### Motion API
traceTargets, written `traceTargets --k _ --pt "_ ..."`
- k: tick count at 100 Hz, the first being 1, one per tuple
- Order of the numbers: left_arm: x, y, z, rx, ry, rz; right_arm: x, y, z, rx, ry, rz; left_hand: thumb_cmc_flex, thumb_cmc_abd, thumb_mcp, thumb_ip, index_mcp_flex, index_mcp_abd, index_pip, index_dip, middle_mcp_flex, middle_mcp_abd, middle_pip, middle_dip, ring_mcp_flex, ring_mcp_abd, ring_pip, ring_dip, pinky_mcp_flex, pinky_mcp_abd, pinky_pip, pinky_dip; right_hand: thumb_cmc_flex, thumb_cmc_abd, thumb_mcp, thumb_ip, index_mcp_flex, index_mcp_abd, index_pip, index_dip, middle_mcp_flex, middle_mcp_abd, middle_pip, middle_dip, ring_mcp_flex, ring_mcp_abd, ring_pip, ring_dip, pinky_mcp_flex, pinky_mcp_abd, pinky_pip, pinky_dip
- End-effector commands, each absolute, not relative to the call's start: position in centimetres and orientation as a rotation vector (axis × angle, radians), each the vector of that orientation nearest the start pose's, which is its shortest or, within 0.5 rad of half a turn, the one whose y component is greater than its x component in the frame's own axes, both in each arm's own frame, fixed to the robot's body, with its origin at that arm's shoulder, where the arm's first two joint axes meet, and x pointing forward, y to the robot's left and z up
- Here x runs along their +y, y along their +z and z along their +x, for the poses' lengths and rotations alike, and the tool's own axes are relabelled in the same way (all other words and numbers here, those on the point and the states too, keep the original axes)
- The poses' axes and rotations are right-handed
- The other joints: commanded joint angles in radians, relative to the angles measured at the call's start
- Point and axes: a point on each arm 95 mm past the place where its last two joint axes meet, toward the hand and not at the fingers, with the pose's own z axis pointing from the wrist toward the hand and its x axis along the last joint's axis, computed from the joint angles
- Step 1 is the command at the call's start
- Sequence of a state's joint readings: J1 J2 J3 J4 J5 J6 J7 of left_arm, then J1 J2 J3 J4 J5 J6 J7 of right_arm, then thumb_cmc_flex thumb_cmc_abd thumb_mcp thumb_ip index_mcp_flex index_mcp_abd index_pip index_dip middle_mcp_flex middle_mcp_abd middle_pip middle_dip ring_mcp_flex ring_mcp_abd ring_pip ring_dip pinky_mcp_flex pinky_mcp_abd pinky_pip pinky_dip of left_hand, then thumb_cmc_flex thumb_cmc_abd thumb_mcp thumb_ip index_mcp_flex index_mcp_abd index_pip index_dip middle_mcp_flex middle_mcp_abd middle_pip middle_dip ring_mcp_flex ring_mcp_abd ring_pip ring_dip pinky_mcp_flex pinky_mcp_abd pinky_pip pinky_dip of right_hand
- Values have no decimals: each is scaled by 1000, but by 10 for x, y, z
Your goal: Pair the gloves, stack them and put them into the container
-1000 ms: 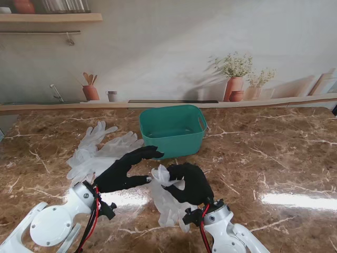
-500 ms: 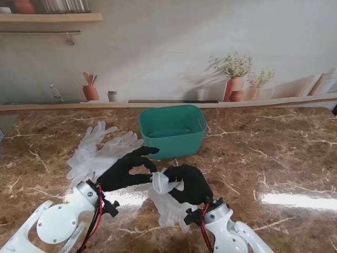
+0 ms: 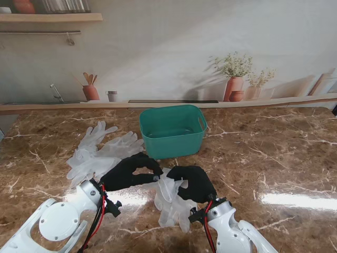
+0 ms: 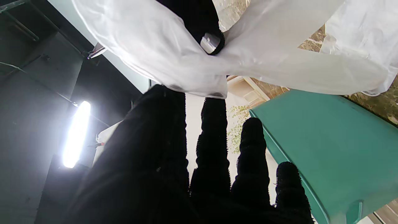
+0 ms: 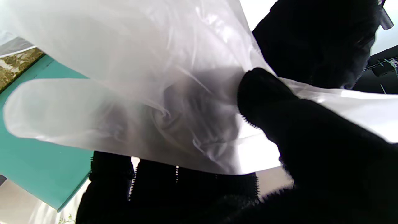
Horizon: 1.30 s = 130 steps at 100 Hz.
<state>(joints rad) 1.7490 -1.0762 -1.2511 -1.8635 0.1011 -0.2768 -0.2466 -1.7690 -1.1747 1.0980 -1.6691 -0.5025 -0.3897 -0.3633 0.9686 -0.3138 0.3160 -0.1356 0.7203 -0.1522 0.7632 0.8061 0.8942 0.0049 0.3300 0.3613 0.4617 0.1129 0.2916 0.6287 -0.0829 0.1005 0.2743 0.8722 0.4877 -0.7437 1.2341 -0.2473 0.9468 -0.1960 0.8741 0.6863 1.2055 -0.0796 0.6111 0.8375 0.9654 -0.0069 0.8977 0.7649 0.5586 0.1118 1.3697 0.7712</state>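
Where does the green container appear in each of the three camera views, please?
Stand view: green container at table centre, farther from me than both hands.
Left wrist view: its wall fills the area beside the fingers.
Right wrist view: a patch behind the held glove.
Shared landmark: that translucent glove.

The left hand (image 3: pixel 131 173) has moved toward the centre of the stand view and curled up. A second ago its fingers stretched out toward the bin; now they are bent round, with the tips pinched down close to the right hand (image 3: pixel 192 183). The left forearm has slid rightward along the lower left of the frame. The glove (image 3: pixel 169 197) between the hands has changed shape: its bunched white top, which stood up at centre frame, now lies lower and flatter, drawn between the two hands, and its lower part hangs a little further to the right. The right hand has shifted slightly rightward and lower in the frame.
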Motion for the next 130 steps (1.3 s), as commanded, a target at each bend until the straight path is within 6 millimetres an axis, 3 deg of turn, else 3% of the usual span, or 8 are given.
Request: traceTargets --k 1,26,47,75,80,91,108,130 --pt "-54 -288 331 1381 -2378 -1825 76 -346 305 -1116 -2585 -1702 -41 -6 105 -11 -29 -35 59 -38 31 -9 8 36 43 7 29 18 -14 7 27 44 18 25 62 19 35 -87 84 -1 22 0 -4 -11 33 -5 -12 -11 -5 -3 5 6" --pt "-52 -290 335 1457 -2312 -1731 74 -343 304 -1087 -2591 -1677 -242 -202 492 29 -206 21 -404 -508 -150 -50 22 73 -42 -8 -12 5 -20 7 -37 -17 19 22 67 16 36 -89 89 6 25 -1 -1 -8 36 -5 -10 -9 -3 1 4 5" --pt "-51 -289 337 1561 -2283 -1698 76 -342 303 -1087 -2591 -1646 -192 -179 587 54 -156 27 -434 -567 -300 -40 7 126 -167 -31 -49 10 7 -13 -133 -175 19 22 69 16 37 -89 89 6 26 -1 -1 -9 36 -5 -10 -9 -3 2 3 5" --pt "-55 -293 338 1553 -2286 -1681 78 -342 301 -1096 -2572 -1625 -245 -206 410 19 -103 -30 -244 -422 -373 -12 -6 121 -216 -28 -57 20 10 -20 -132 -269 17 23 67 15 37 -91 87 6 25 -1 -2 -9 37 -5 -11 -9 -3 2 3 5" --pt "-57 -293 339 1538 -2297 -1680 79 -342 300 -1099 -2565 -1620 -215 -208 334 -28 -87 -57 -187 -344 -372 -8 -6 119 -217 -27 -56 22 9 -21 -128 -270 17 23 67 15 36 -91 87 5 26 0 -1 -9 37 -5 -12 -9 -3 2 3 5" --pt "-60 -294 339 1523 -2317 -1684 81 -342 300 -1108 -2551 -1610 -96 -185 110 -19 -29 -113 -90 -286 -369 -16 -11 110 -220 -30 -57 23 14 -36 -142 -308 16 24 66 15 37 -90 86 4 27 0 -1 -9 38 -4 -12 -9 -3 2 3 5" --pt "-62 -295 339 1520 -2335 -1692 80 -343 299 -1113 -2539 -1611 -43 -134 80 0 92 -131 54 -258 -355 -16 -11 102 -221 -34 -53 24 17 -45 -144 -319 14 24 64 15 36 -89 83 1 29 0 -2 -9 41 -3 -12 -9 -3 3 3 5" --pt "-61 -294 339 1535 -2333 -1751 77 -344 301 -1109 -2527 -1651 -68 -32 167 -1 30 -63 10 -16 -328 -31 -21 80 -228 -50 -49 24 21 -65 -144 -342 3 43 31 19 16 -64 69 -88 28 6 -13 -19 40 1 -21 -11 0 9 0 6"
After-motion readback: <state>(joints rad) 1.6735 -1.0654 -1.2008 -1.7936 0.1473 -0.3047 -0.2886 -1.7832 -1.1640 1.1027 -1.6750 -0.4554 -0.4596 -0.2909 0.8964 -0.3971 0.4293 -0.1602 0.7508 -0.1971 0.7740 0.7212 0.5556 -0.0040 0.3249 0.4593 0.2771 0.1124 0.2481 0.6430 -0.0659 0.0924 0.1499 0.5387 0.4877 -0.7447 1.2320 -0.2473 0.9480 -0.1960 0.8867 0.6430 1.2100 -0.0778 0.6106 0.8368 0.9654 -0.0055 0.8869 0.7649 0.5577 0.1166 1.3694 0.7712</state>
